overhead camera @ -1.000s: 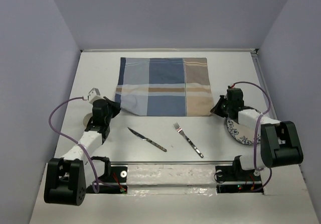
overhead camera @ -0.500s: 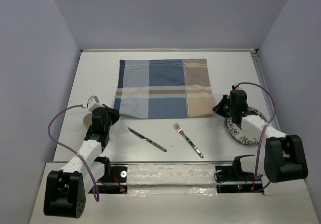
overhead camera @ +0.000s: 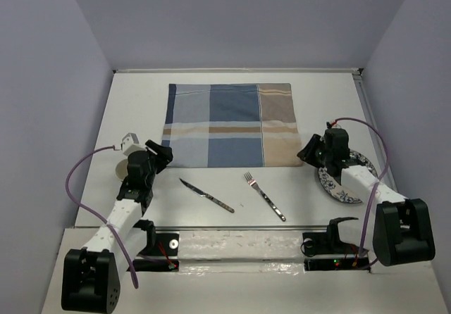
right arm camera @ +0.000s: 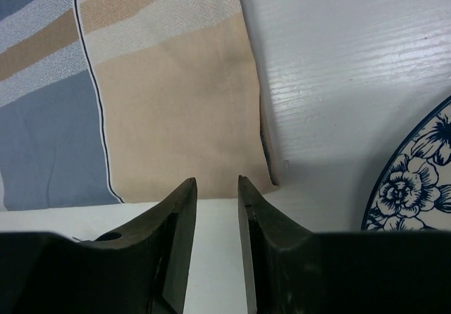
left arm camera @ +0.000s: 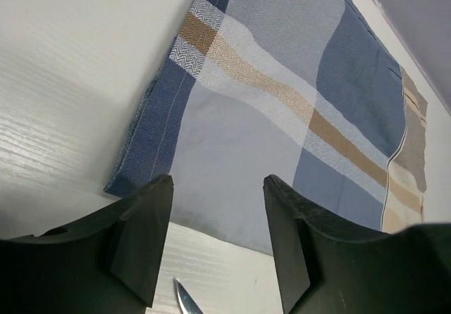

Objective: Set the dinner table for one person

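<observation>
- This is a robotics lab test cell: plain lavender-grey walls (overhead camera: 42,82) box in the white dinner table (overhead camera: 141,103) on three sides.
- The left arm (overhead camera: 120,212) and the right arm (overhead camera: 356,180) are bolted to a metal rail (overhead camera: 239,242) at the table's near edge.
- Purple cables (overhead camera: 69,180) loop exposed along both arms.
- The only homely things are a striped cloth (overhead camera: 229,120), a knife (overhead camera: 206,195), a fork (overhead camera: 264,196), a flower-patterned plate (overhead camera: 325,182) and a round cream dish, set out on the bare matte tabletop like test props.
</observation>
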`<state>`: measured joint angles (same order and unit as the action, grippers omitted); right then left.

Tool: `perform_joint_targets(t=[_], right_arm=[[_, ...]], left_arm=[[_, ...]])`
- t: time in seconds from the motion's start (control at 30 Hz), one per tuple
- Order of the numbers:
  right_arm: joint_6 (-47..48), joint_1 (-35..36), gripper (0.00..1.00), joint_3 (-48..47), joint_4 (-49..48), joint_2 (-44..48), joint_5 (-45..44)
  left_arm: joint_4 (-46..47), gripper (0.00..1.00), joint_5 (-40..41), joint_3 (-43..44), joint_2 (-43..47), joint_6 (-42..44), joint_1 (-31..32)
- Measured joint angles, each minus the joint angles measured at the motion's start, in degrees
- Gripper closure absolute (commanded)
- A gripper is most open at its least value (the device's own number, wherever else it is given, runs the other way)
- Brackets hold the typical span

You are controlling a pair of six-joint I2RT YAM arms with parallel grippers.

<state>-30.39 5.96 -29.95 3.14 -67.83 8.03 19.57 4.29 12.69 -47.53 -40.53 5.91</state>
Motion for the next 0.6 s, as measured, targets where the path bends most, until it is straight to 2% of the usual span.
perform_joint_targets(t=[0.07, 0.1, 0.2, 0.4, 0.5, 0.6], right_arm=[[0.07, 0.0, 0.54, -0.35, 1.22, 0.33, 0.42], [0.09, 0.0, 0.53, -0.61, 1.9, 0.74, 0.59], [0.37, 0.0, 0.52, -2.58, 4.66, 3.17, 0.87], [0.81, 0.0, 0.53, -6.91, 7.37, 8.87, -2.45], [0.79, 0.0, 0.58, -7.06, 8.96, 9.88, -7.34], [0.46, -0.52, 0.76, -7.06, 11.32, 10.23, -12.46]], left_arm=[[-0.55, 0.3, -0.9, 0.63, 0.02, 0.37, 0.7], [-0.72, 0.29, -1.16, 1.11, -0.07, 0.66, 1.2], [-1.46, 0.28, -1.18, 3.72, -0.11, 1.29, 5.27], [-2.01, 0.28, -0.37, 13.42, -0.33, 3.85, 18.45], [-1.88, 0.28, -0.85, 17.46, -1.09, 5.7, 22.43], [-3.15, 0.27, -2.64, 20.26, -1.49, 7.54, 24.68]])
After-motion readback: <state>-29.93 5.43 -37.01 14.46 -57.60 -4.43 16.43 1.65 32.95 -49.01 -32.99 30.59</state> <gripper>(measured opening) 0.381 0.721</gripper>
